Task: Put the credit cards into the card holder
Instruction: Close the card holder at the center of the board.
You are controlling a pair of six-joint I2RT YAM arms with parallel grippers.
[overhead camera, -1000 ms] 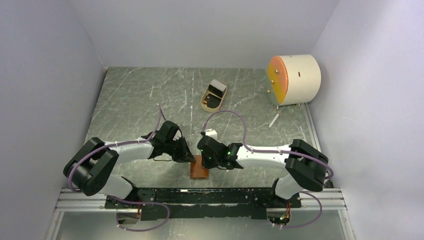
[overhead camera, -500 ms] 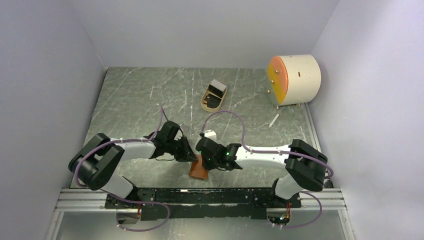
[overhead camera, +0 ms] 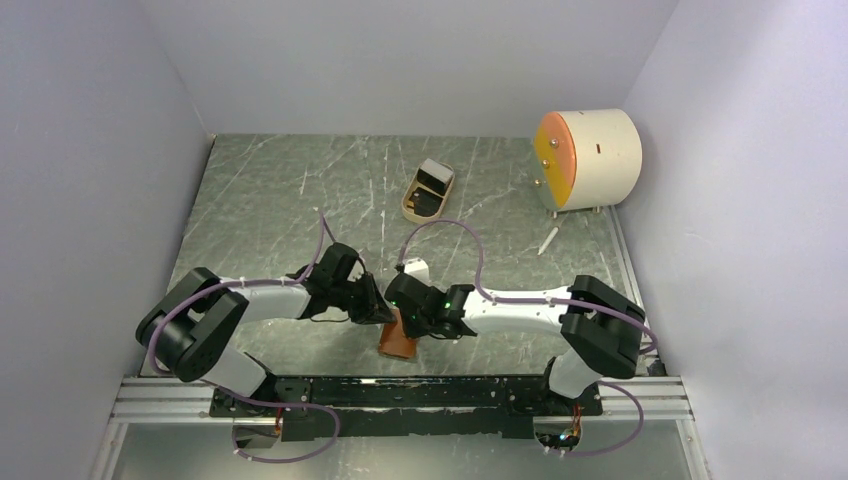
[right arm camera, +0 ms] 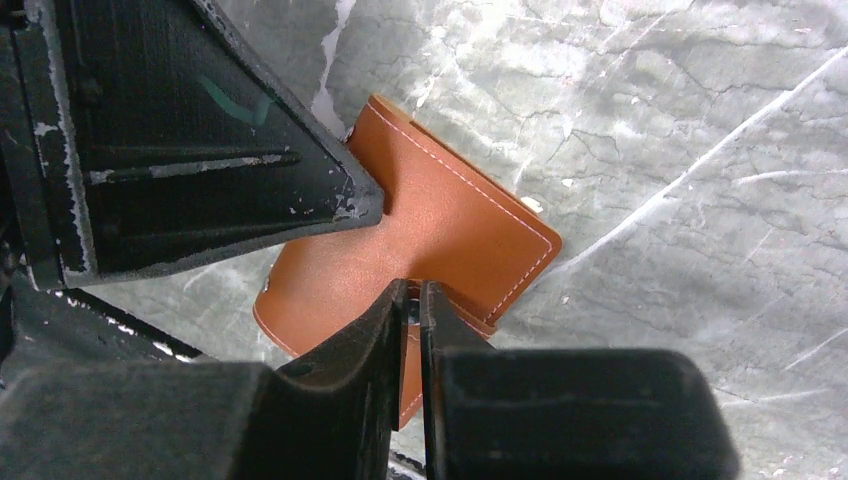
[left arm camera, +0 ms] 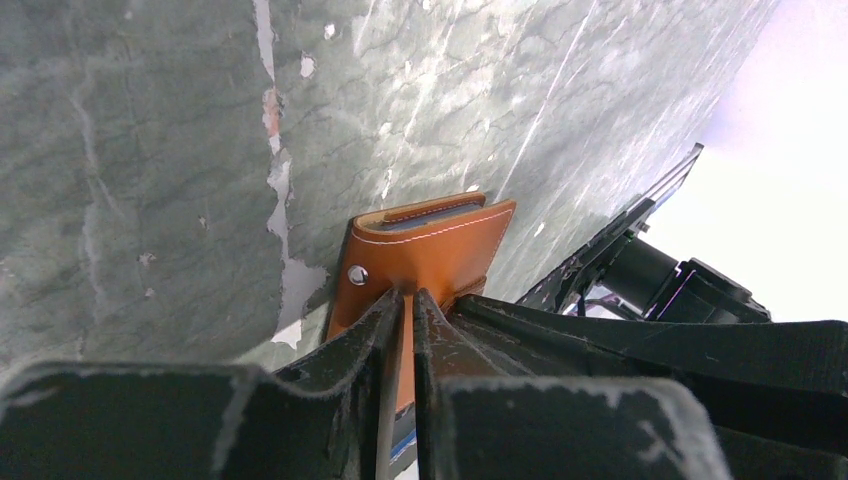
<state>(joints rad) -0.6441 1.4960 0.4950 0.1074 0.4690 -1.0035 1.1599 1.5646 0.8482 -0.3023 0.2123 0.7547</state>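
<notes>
At the near middle of the bench (overhead camera: 260, 190), the reddish-brown leather card holder (overhead camera: 397, 343) sits between two white robot arms, pinched from both sides. The left jaws are clenched on a leather flap just below a small metal snap stud (left arm camera: 357, 274). The right jaws are closed at the holder's strap tab, over the middle of its face, and one black left finger (right arm camera: 200, 150) presses the leather beside them. The holder has pale stitching along its edges. From the left wrist view a thin grey strip (left arm camera: 430, 212) shows between its leather layers; whether it is a card cannot be told.

Well apart, toward the far middle, a tan oval tray (overhead camera: 410, 208) holds the credit cards: a whitish one (overhead camera: 434, 178) tilted at its far end and a dark one (overhead camera: 424, 205) at its near end. Any print on them is too small to read.

At the far right stands a cream drum (overhead camera: 600, 150) on its side with an orange face, and a small white stick (overhead camera: 548, 240) lies near it.

The bench is grey-green marbled stone with white veins and scuffs. Pale lilac-grey walls close three sides.
</notes>
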